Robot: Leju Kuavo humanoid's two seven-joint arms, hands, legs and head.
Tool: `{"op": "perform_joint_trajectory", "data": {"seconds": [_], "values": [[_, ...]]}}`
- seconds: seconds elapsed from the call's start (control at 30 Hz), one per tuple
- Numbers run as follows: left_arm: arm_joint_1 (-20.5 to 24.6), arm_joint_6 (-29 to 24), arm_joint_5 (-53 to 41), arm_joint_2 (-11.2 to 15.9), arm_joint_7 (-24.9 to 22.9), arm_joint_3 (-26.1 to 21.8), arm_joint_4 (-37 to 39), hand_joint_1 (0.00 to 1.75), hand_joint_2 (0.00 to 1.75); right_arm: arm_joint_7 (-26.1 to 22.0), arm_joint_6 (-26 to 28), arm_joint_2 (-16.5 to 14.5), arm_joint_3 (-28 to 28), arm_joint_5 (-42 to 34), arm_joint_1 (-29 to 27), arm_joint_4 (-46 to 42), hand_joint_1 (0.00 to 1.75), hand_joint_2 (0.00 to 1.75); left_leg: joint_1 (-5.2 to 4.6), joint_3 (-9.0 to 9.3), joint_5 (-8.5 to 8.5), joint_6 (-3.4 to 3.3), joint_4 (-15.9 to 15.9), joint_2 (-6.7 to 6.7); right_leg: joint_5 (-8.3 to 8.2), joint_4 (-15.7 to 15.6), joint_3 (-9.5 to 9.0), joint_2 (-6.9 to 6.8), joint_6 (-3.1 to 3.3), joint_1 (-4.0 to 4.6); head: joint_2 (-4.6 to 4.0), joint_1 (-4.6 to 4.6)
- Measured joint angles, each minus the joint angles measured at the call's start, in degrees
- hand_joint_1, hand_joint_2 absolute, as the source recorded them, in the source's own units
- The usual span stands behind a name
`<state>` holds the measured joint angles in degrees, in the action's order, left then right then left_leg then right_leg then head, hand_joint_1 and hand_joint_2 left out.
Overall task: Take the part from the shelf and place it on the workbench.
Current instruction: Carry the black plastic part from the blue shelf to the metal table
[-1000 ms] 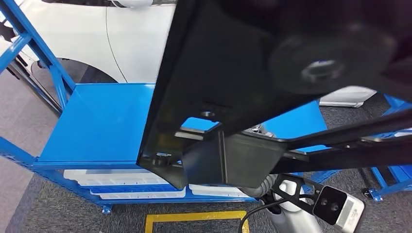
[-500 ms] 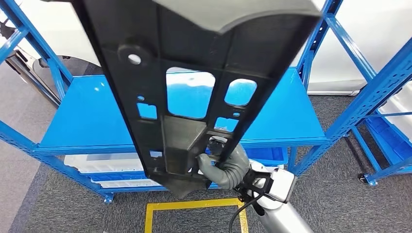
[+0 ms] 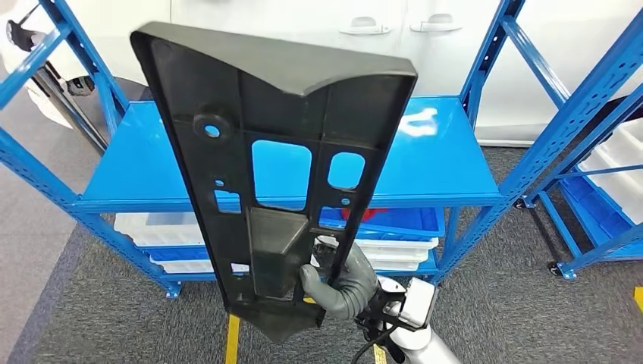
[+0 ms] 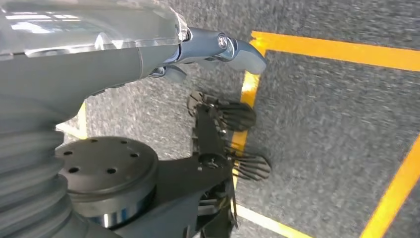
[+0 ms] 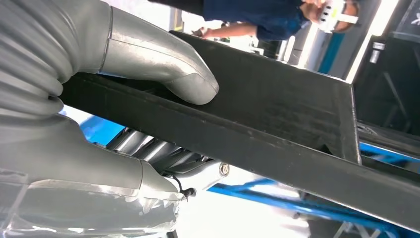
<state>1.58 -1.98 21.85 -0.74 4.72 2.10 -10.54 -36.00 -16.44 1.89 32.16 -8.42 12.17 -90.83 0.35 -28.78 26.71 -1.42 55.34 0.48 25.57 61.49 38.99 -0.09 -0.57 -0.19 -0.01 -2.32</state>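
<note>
The robot's right hand (image 3: pixel 334 282) grasped the long black part (image 3: pixel 280 152) near its lower end, at about six o'clock in the head view, holding it upright in front of the blue shelf (image 3: pixel 152 163). The left hand (image 4: pixel 213 47) hung over grey carpet (image 4: pixel 337 124), fingers released and holding nothing.

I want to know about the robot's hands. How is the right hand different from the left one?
The right hand grips the black plastic panel, lifted before the blue shelf; the left hand holds nothing. The right is raised; the left hangs over grey carpet with yellow floor lines. Both are grey.
</note>
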Motion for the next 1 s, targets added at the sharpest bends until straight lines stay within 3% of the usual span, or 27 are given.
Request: {"op": "perform_joint_trajectory", "data": {"seconds": [0.07,0.1,0.13,0.17,0.23,0.3,0.33,0.43,0.5,0.57,0.6,0.63,0.67,0.7,0.77,0.83,0.93,1.0], "values": [[0.0,0.2,-0.4,0.0,0.1,0.1,0.0,0.0,1.75,-0.2,0.0,0.2,-0.2,0.1,-0.8,-0.2,1.75,1.75,-0.07,-1.67,-1.34,-0.24,0.1,0.11,5.83,7.2,1.89,0.06,-0.46,-0.2,0.0,0.0],[0.0,0.3,-0.5,0.0,0.1,0.1,0.0,0.0,1.75,-0.2,0.0,0.3,-0.3,0.1,-1.1,-0.3,1.75,1.75,-0.08,-2.57,-1.98,-0.2,0.2,0.13,7.22,10.6,2.43,0.05,-0.67,-0.28,0.0,0.0],[0.0,0.4,-0.6,0.0,0.2,0.2,0.0,0.0,1.75,-0.2,0.0,0.4,-0.4,0.1,-1.4,-0.5,1.75,1.75,-0.07,-3.54,-2.57,-0.11,0.4,0.16,7.18,12.5,2.24,0.05,-0.85,-0.38,0.0,0.0],[0.0,0.5,-0.7,0.0,0.2,0.2,0.0,0.0,1.75,-0.2,-0.1,0.5,-0.5,0.1,-1.7,-0.7,1.75,1.75,-0.03,-4.53,-3.1,0.03,0.7,0.17,6.04,12.5,1.06,0.04,-0.97,-0.49,0.0,0.0],[0.0,0.6,-0.9,0.0,0.3,0.3,0.0,0.0,1.75,-0.2,-0.3,0.6,-0.7,0.0,-1.9,-1.3,1.75,1.75,0.06,-6.33,-3.89,0.45,1.6,0.17,3.63,6.5,-4.17,0.03,-1.07,-0.72,0.01,0.0],[0.1,0.6,-1.0,0.0,0.3,0.3,0.0,0.0,1.75,-0.1,-0.7,0.6,-1.0,-0.2,-1.8,-2.0,1.75,1.75,-0.01,-7.61,-4.44,1.04,2.6,0.16,3.92,-0.8,-9.06,0.12,-0.55,-0.57,0.01,-0.02],[0.2,0.7,-1.0,0.0,0.3,0.3,0.0,0.0,1.75,-0.1,-0.9,0.6,-1.1,-0.3,-1.7,-2.3,1.75,1.75,-0.07,-7.94,-4.77,1.37,2.8,0.15,4.47,-2.6,-10.07,0.21,-0.1,-0.46,0.01,-0.03],[0.1,0.8,-1.0,0.0,0.5,0.3,0.0,0.0,1.75,0.2,-1.3,0.6,-1.5,-0.8,-1.5,-2.6,1.75,1.75,0.09,-8.43,-5.53,2.45,2.9,0.03,3.67,-3.2,-9.53,0.21,1.44,-0.28,0.01,-0.03],[0.1,0.8,-1.0,0.1,0.6,0.4,0.0,0.0,1.75,0.3,-1.7,0.6,-1.6,-1.0,-1.2,-2.6,1.75,1.75,0.32,-9.58,-2.35,3.04,5.7,-0.09,2.48,-3.5,-8.56,0.06,2.23,-0.42,0.01,-0.03],[0.2,0.8,-1.0,0.1,0.8,0.5,0.0,0.0,1.75,0.3,-2.2,0.6,-1.8,-1.1,-0.9,-2.6,1.75,1.75,0.43,-11.53,3.03,3.46,12.3,-0.13,1.43,-3.5,-7.2,0.01,2.63,-0.4,0.01,-0.03],[0.2,0.7,-1.0,0.1,0.8,0.6,0.0,0.0,1.75,0.3,-2.4,0.6,-1.9,-1.2,-0.8,-2.6,1.75,1.75,0.45,-12.27,4.6,3.59,15.7,-0.13,0.96,-3.5,-6.5,0.0,2.69,-0.36,0.0,-0.04],[0.3,0.6,-0.9,0.1,0.8,0.6,0.0,0.0,1.75,0.3,-2.5,0.6,-2.1,-1.2,-0.8,-2.6,1.75,1.75,0.44,-12.38,4.91,3.64,18.0,-0.13,0.45,-3.4,-5.82,-0.02,2.69,-0.31,0.0,-0.04],[0.3,0.5,-0.8,0.1,0.9,0.6,0.0,0.0,1.75,0.3,-2.7,0.6,-2.2,-1.2,-0.8,-2.6,1.75,1.75,0.44,-11.6,4.15,3.59,18.4,-0.13,-0.05,-3.4,-5.18,-0.03,2.63,-0.27,0.01,-0.04],[0.3,0.4,-0.6,0.1,0.9,0.6,0.0,0.0,1.75,0.3,-2.8,0.6,-2.2,-1.2,-0.7,-2.6,1.75,1.75,0.43,-9.76,2.78,3.41,16.7,-0.13,-0.51,-3.4,-4.6,-0.02,2.54,-0.23,0.01,-0.04],[0.4,0.1,-0.4,0.2,0.9,0.5,0.0,0.0,1.75,0.3,-3.1,0.6,-2.4,-1.3,-0.5,-2.7,1.75,1.75,0.26,-3.94,1.06,2.7,9.0,-0.15,-1.3,-3.3,-3.8,0.0,2.23,-0.1,0.01,-0.04],[0.5,-0.1,-0.3,0.3,0.9,0.5,0.0,0.0,1.75,0.3,-3.1,0.6,-2.6,-1.4,-0.2,-2.7,1.75,1.75,-0.07,0.05,1.52,2.05,2.8,-0.17,-2.0,-3.3,-3.37,-0.06,1.63,0.0,0.01,-0.03],[0.5,-0.3,-0.1,0.3,0.8,0.5,0.0,0.0,1.75,0.3,-3.2,0.7,-2.9,-1.7,-0.2,-2.8,1.75,1.75,-0.17,0.36,1.36,1.27,0.8,-0.07,-2.72,-3.4,-3.03,-0.15,0.54,-0.09,0.0,-0.03],[0.4,-0.4,0.1,0.2,0.8,0.5,0.0,0.0,1.75,0.2,-3.2,0.9,-3.2,-1.9,-0.2,-2.9,1.75,1.75,0.09,0.06,0.49,0.56,0.4,0.1,-0.65,-0.7,-1.8,-0.06,-0.01,-0.11,-0.01,-0.02]]}}
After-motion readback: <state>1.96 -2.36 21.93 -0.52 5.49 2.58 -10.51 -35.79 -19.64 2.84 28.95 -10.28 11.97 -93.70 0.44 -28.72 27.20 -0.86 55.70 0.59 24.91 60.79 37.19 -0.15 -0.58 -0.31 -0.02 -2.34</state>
